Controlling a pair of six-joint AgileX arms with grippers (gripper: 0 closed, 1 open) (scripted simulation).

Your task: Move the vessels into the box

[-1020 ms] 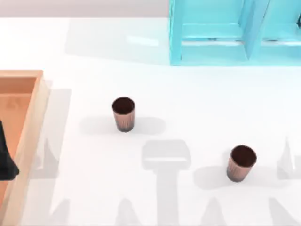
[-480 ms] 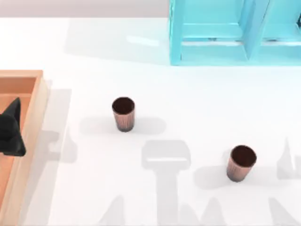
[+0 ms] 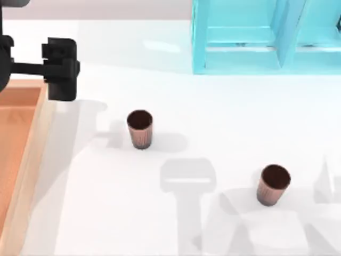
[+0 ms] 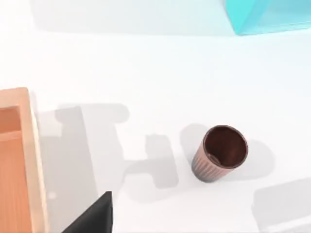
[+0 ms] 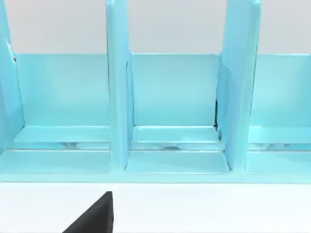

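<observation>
your left hand (image 3: 59, 69) sits raised above the worktop (image 3: 213, 117), just off the far corner of the box (image 3: 37, 133), carrying nothing; whether it is released or clenched you cannot tell from these views. from its wrist camera you look down on the nearer vessel (image 4: 219, 153), upright and apart from the box's rim (image 4: 34, 160), with bare worktop between them.

nothing of the task is done, as far as you can judge: both vessels stand on the worktop outside the box. the nearer vessel (image 3: 140, 128) is out from the box toward the worktop's middle, near the left hand but well clear of it. the farther vessel (image 3: 273, 184) is well apart from the box, toward the worktop's right. both moves are left.

your right arm's wrist camera faces the cyan shelf frame (image 5: 175, 116), which stands on the far side of the worktop from the box.
</observation>
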